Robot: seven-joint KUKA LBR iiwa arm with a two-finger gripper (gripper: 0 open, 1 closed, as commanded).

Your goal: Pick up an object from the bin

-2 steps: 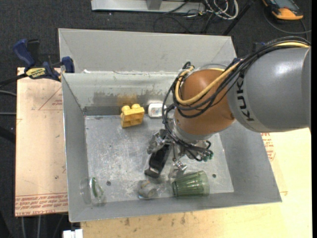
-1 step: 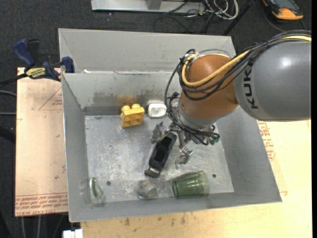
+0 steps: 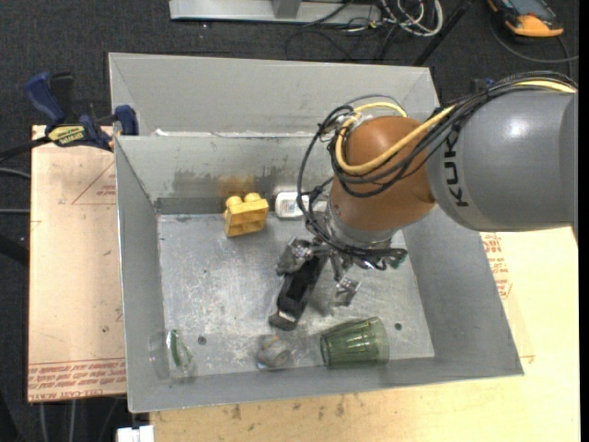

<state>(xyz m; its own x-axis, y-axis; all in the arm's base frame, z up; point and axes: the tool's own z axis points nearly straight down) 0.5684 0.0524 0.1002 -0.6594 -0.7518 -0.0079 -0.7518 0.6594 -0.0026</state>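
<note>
Camera view from above: the gripper [image 3: 322, 267] hangs low over a black oblong thing [image 3: 293, 300] lying flat mid-bin [image 3: 138, 247]. Whether the jaws are open or closed cannot be told. The thing looks stiff, light and probably smooth, best taken across its narrow width. A green cup [image 3: 352, 342] lies near on its side, and a yellow block [image 3: 246, 215] lies well apart.

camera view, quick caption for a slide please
KUKA arm's claw over a black oblong thing in the grey bin, yellow block behind it, green cup lying in front
</note>
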